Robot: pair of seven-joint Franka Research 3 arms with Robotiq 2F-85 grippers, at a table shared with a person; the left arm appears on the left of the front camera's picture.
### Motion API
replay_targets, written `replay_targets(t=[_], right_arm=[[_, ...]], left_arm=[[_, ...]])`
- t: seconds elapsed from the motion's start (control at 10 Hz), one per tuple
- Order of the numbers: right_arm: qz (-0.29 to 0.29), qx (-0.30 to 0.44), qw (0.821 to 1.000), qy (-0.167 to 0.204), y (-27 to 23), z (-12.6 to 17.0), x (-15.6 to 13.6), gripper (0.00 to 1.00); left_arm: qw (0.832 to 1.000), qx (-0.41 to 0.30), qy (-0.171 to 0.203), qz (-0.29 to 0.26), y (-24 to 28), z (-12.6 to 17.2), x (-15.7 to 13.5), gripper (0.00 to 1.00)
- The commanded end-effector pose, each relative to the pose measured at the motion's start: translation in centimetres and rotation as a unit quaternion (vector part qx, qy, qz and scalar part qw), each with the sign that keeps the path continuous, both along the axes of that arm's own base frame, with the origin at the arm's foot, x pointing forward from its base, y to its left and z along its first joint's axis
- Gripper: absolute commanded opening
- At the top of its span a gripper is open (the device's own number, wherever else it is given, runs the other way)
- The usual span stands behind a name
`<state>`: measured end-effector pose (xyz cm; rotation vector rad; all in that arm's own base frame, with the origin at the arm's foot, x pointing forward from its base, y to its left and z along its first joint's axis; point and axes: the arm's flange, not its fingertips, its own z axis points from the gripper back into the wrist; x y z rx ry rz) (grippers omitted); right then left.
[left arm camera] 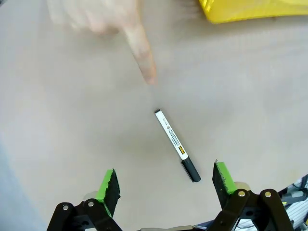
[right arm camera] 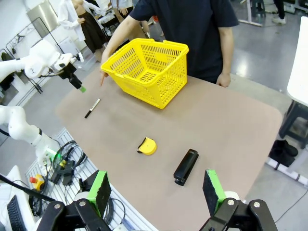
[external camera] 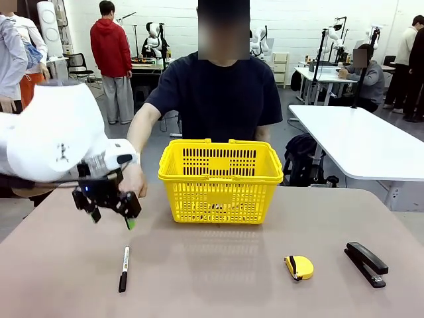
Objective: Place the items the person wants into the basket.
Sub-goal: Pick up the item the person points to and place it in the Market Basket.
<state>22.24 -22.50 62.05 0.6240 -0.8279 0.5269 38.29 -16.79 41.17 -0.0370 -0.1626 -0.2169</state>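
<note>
Well back from the basket [external camera: 218,177] on my side, my right gripper [right arm camera: 155,175] holds its jaws spread and empty, parked clear of the work. Closer in, off the basket's left corner, the black-and-white marker [external camera: 124,268] lies flat on the table [external camera: 218,291]. The tape measure [external camera: 299,266] and stapler [external camera: 366,264] lie off the right corner. My left gripper [external camera: 113,217] hovers over the marker, jaws fully spread, empty, positioned to straddle its barrel. Beside the basket's left wall, the person's hand [external camera: 134,180] points a forefinger at the marker, designating it as the wanted item.
</note>
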Motion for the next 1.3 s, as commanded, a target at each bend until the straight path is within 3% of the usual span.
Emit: replay_targets(t=[0.0,0.3,0.4,0.6,1.2], right_arm=[[0.007,0.016,1.000,-0.014,0.0,0.1,0.2,1.00],[0.007,0.016,1.000,-0.014,0.0,0.1,0.2,1.00],[0.007,0.016,1.000,-0.014,0.0,0.1,0.2,1.00],[0.007,0.016,1.000,-0.014,0.0,0.1,0.2,1.00],[0.007,0.016,1.000,-0.014,0.0,0.1,0.2,1.00]], left_arm=[[0.999,0.015,0.016,0.032,-1.8,-2.6,-1.5,1.00],[0.992,0.047,0.041,0.112,-4.1,-7.0,-4.5,1.00],[0.989,0.066,0.037,0.129,-4.0,-6.6,-3.2,1.00],[0.985,0.057,0.048,0.154,-4.3,-8.7,-3.1,1.00],[0.987,0.037,0.043,0.147,-3.7,-10.0,-1.7,1.00]])
